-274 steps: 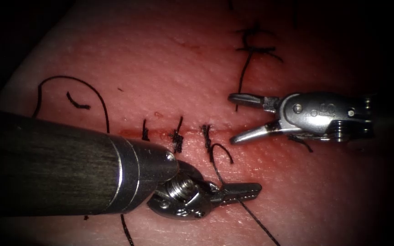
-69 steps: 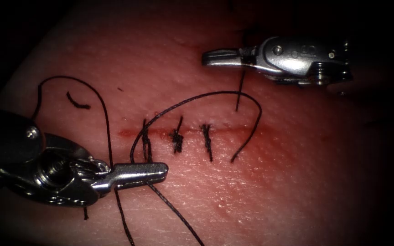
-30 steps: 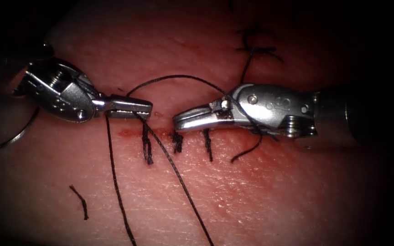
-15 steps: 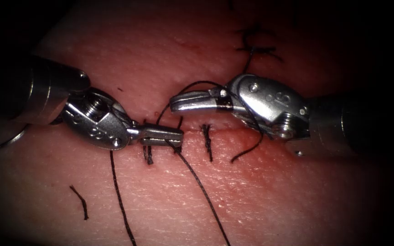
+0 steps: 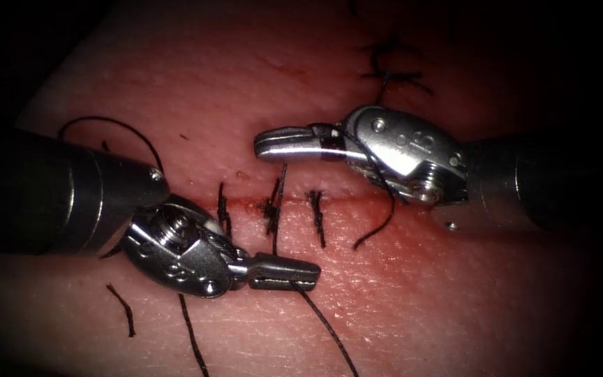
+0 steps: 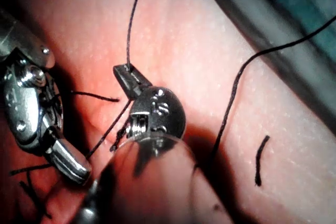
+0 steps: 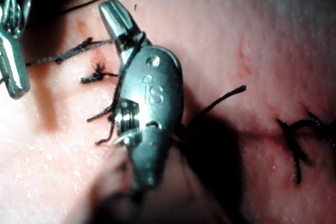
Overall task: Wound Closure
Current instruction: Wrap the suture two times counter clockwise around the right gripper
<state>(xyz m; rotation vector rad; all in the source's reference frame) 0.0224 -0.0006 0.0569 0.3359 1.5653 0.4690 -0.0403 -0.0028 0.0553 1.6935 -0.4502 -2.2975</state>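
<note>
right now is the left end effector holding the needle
No, the left end effector is shut on the thread below the cut.

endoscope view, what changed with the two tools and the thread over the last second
The left arm's silver tool, shut on the black thread, moved from the cut down to below it. The right arm's silver tool lifted slightly, thread wrapped around it; the loop drew tighter. The three dark stitches and pink tissue stayed put.
</note>
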